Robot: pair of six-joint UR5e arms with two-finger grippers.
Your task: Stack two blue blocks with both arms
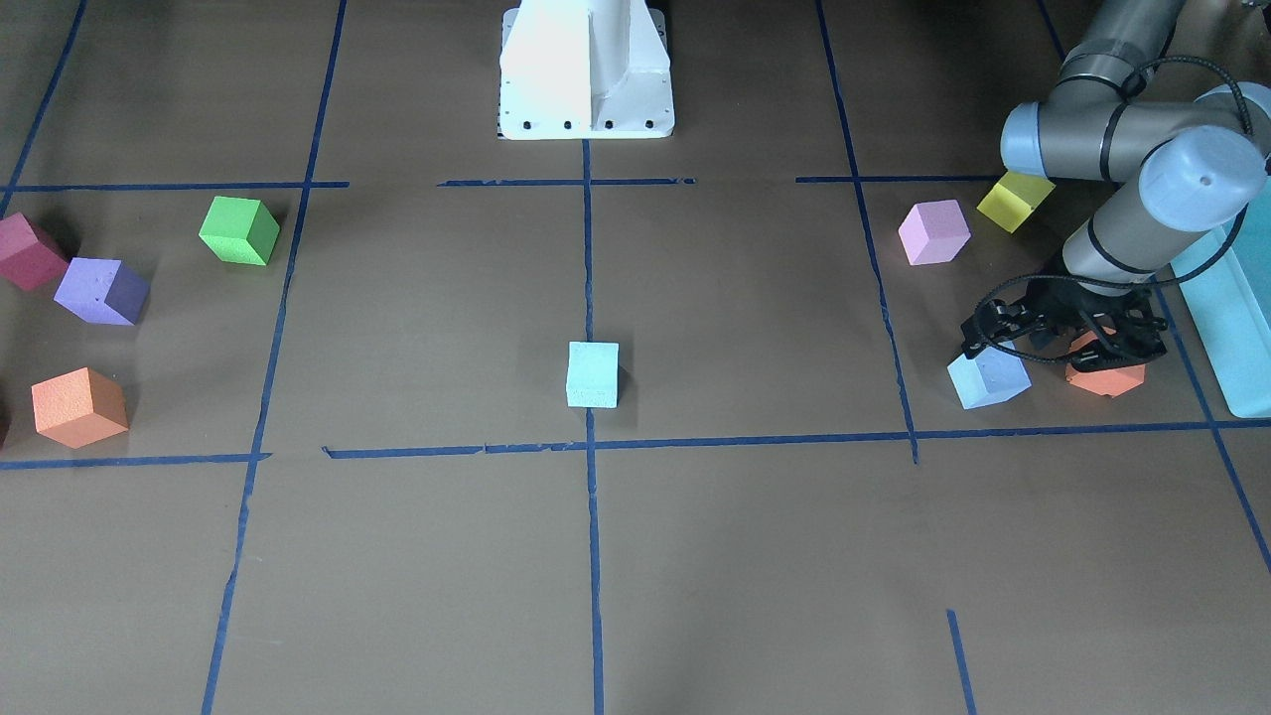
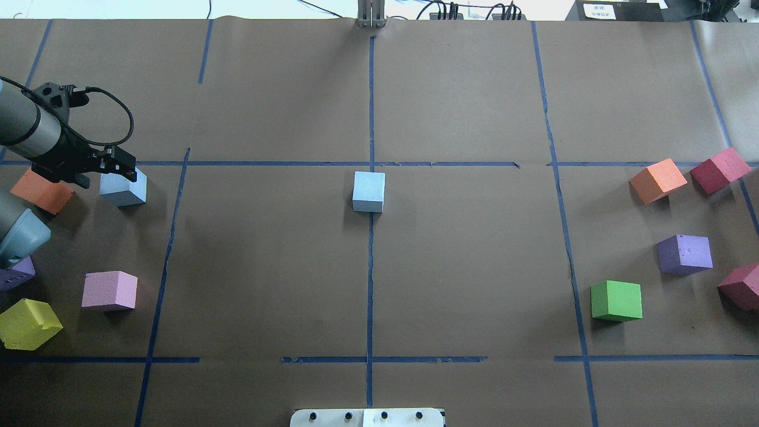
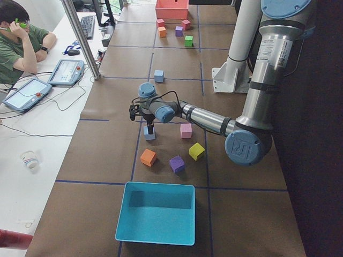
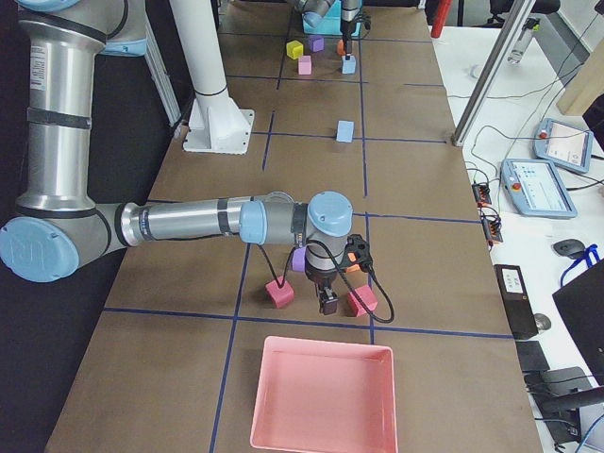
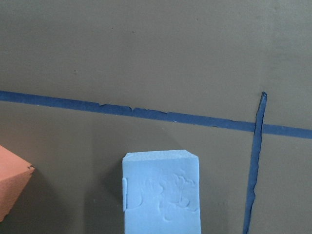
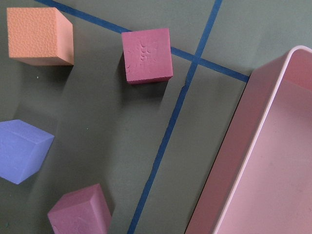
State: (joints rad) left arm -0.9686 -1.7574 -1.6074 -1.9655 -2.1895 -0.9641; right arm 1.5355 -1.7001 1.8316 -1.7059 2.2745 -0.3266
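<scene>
Pincer check, left arm: the left pincer [image 2: 118, 169] hovers a little above the sky-blue cube [image 1: 988, 379], with an orange cube [image 1: 1104, 377] just beside it. Its jaws are apart, not pressed on the cube. My left wrist view shows this cube resting on the bench [image 1: 755, 556] near a tape corner. The cyan cube [image 1: 593, 374] stands on the centre tape line, well apart from the other. The right pincer [image 4: 327, 302] hangs near the red cubes [image 4: 278, 293] and the pink tray [image 4: 321, 406]. It is open too.
</scene>
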